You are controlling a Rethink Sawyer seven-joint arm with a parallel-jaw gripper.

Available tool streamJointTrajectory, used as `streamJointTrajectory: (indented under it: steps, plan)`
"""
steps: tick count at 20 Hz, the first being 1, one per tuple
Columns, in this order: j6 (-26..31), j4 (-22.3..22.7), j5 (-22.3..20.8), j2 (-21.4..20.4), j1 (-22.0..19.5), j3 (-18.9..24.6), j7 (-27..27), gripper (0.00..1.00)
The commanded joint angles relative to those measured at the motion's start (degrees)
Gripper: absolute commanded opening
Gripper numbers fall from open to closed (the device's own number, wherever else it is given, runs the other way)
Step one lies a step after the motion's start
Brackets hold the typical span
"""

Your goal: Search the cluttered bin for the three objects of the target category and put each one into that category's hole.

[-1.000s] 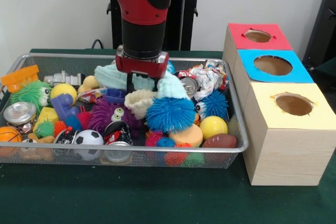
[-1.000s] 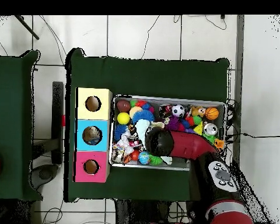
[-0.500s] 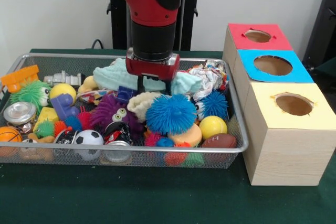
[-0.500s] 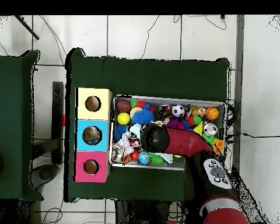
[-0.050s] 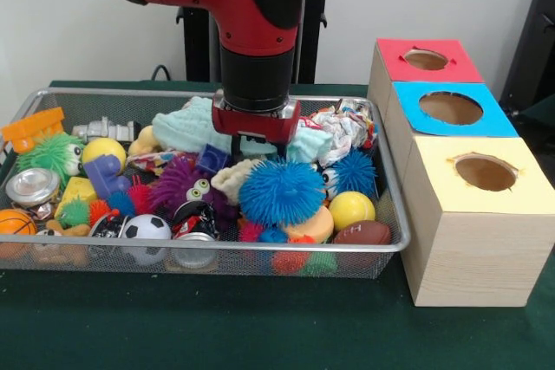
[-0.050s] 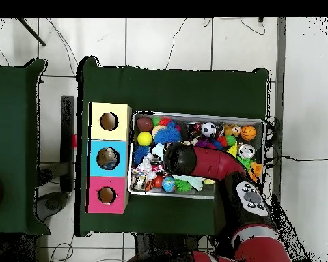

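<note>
A wire mesh bin [image 5: 260, 249] holds a heap of toys. My gripper [image 5: 257, 152] hangs low over the middle of the heap, open, with its tips sunk between a mint knit cloth [image 5: 186, 127] and a big blue spiky ball [image 5: 279, 190]; nothing shows between them. A cream knit piece [image 5: 231, 178] lies just left of the ball. To the right stand three boxes, with a red hole top [image 5: 427, 60], a blue one [image 5: 451, 108] and a yellow one [image 5: 486, 172]. In the overhead view the arm's wrist [image 6: 180, 158] hides the gripper.
Around the gripper lie a smaller blue spiky ball [image 5: 355, 171], a yellow ball [image 5: 352, 209], a brown football [image 5: 362, 233], crumpled paper [image 5: 342, 127], a purple fuzzy creature [image 5: 178, 184], a soccer ball [image 5: 145, 228], a basketball [image 5: 15, 223] and a can [image 5: 32, 185].
In the front view the gripper has shifted right and come down lower into the heap, just behind the big blue spiky ball. The silver can by the crumpled paper is now covered.
</note>
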Motion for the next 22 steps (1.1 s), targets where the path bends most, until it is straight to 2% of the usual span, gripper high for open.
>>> streamJointTrajectory:
  steps: [1, 6, 17, 22]
  plan:
    - [-6.7, -5.5, 4.5, 2.2, 1.3, 9.3, 7.9, 1.00]
    - [-5.8, -5.9, 5.7, 1.8, 2.2, 9.4, 8.8, 1.00]
    - [-4.0, -11.0, 10.1, 2.8, 7.0, 6.4, 11.7, 1.00]
    - [-2.4, -10.8, 11.6, 1.9, 7.3, 6.0, 11.0, 1.00]
